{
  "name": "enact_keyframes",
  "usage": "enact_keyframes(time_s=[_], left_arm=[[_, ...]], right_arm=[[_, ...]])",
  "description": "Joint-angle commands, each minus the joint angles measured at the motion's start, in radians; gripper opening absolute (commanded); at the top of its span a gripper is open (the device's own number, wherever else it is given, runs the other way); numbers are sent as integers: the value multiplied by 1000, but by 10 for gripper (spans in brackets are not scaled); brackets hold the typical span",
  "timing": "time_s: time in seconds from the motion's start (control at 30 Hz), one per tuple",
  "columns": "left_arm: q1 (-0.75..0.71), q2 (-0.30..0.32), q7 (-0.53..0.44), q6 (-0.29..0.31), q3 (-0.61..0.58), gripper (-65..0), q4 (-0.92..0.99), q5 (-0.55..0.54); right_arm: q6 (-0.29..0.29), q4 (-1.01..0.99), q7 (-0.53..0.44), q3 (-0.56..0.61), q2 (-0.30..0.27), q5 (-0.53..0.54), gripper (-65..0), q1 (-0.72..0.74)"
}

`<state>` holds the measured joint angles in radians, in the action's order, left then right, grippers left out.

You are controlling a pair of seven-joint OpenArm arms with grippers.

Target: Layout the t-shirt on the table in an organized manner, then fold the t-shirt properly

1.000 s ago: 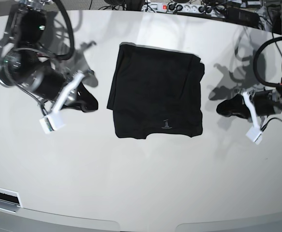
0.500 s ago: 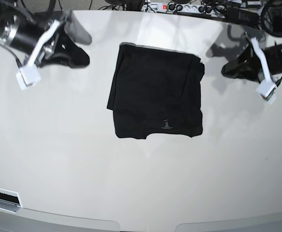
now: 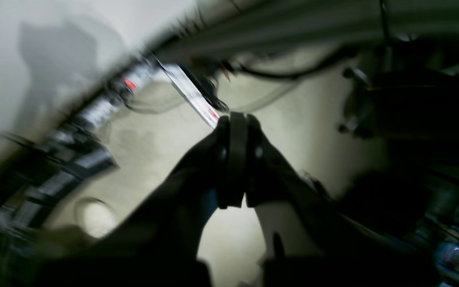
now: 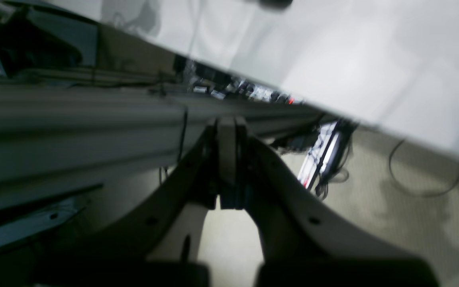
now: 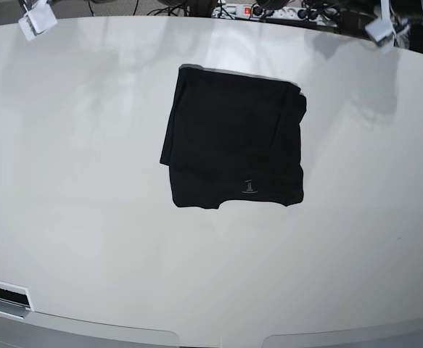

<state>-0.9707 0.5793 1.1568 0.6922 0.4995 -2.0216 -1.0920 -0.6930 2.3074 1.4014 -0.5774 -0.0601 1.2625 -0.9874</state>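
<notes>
While both my grippers sit clenched and empty, the folded black t-shirt (image 5: 234, 148) lies alone on the table (image 5: 80, 217). Its slightly ragged right edge could slump open, I reckon.

Left gripper (image 3: 232, 159): jaws pressed together — nothing between.
Right gripper (image 4: 228, 159): jaws pressed together — nothing between.
Arms: raised, barely visible in base view.

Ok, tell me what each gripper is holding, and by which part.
Nothing. The left gripper and right gripper are shut on nothing; the t-shirt lies folded on the table.
</notes>
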Motion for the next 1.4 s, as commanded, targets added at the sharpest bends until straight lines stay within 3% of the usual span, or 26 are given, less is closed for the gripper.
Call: enact_keyframes(time_s=[0.0,0.13,0.27,0.37,0.5,0.7,0.9,1.07,1.17,1.23,1.37], left_arm=[[-44,1,-3,6,8,-650,-12,-16],[-191,-15,-10,6,4,-650,-12,-1],[-268,-47,-56,6,2,-650,-11,28],[-259,-64,-69,-21,-33,-650,11,77],[-253,-61,-187,-42,-150,-650,97,216],[-89,-61,-318,-177,-365,-650,366,417],[133,-64,-549,-192,-543,-650,762,544],[329,-111,-931,-193,-639,-650,1124,691],[463,-175,-1188,-203,-657,-650,1329,780],[555,-224,-1315,-267,-658,-650,1445,828],[695,-325,-1358,-400,-658,-650,1569,856]], right_arm=[[-5,3,-5,-4,-3,11,-650,-38],[-5,-96,-5,-4,-5,0,-650,-112],[-5,-291,-15,8,-11,-80,-650,-121],[-5,-449,-59,44,-39,-151,-650,-92],[-5,-663,-130,132,-84,-277,-650,-29],[-5,-986,-349,272,-149,-496,-650,103],[-5,-1311,-639,380,-173,-731,-650,240],[8,-1529,-954,472,-172,-942,-650,359],[121,-1616,-1110,544,-169,-1052,-650,454],[172,-1650,-1155,605,-159,-1086,-650,521],[282,-1668,-1159,718,-118,-1143,-650,635]])
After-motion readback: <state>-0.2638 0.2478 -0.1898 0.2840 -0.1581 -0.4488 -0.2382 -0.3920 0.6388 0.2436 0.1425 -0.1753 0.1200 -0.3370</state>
